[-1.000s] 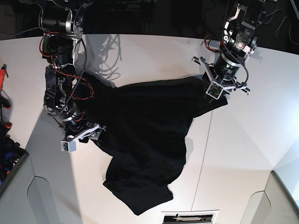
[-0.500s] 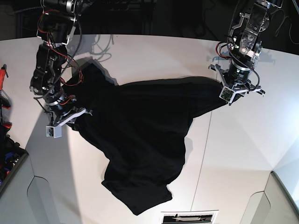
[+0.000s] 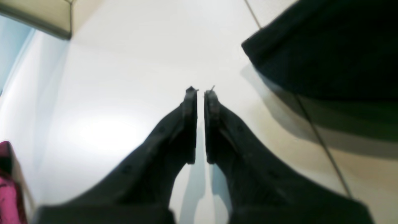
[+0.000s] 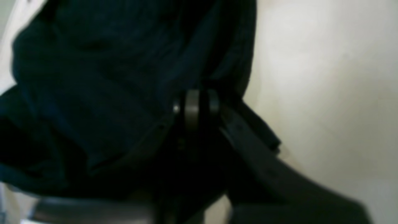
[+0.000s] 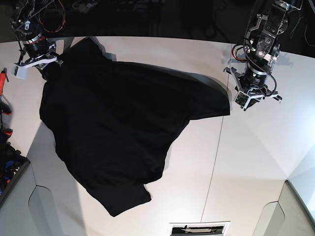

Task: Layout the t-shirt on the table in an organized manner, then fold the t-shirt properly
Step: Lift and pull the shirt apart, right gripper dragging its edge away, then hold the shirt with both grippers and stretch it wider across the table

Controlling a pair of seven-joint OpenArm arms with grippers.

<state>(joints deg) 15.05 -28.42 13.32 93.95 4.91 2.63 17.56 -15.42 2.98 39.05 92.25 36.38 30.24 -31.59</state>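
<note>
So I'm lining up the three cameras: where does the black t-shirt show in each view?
Base: the plain black cloth t-shirt spreads across the left and centre.
Left wrist: upper right corner.
Right wrist: fills the left and centre.
Shared landmark: the white smooth table, with its thin dark seam in base and left wrist.

Red-handled tools (image 5: pixel 4 105) at the left edge; dark slotted panel (image 5: pixel 199 229) at the bottom.
</note>
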